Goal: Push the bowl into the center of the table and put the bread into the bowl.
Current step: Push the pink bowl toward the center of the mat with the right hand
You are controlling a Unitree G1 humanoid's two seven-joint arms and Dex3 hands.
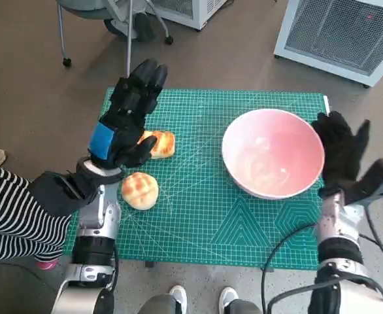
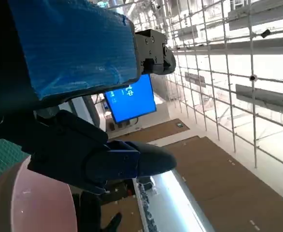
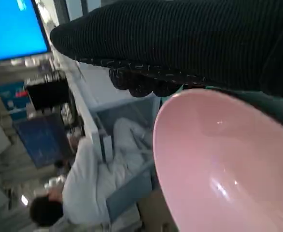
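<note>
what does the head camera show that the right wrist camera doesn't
Only the head view shows the two golden bread rolls and the blue-taped black left hand raised above them, fingers apart. Only the right wrist view shows a person in white and a blue screen behind. Both show the empty round pink bowl with the black-gloved right hand at its rim.

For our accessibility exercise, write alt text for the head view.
A pink bowl sits right of centre on a green mat, the gloved right hand at its outer rim. The open left hand hovers above two bread rolls.
</note>
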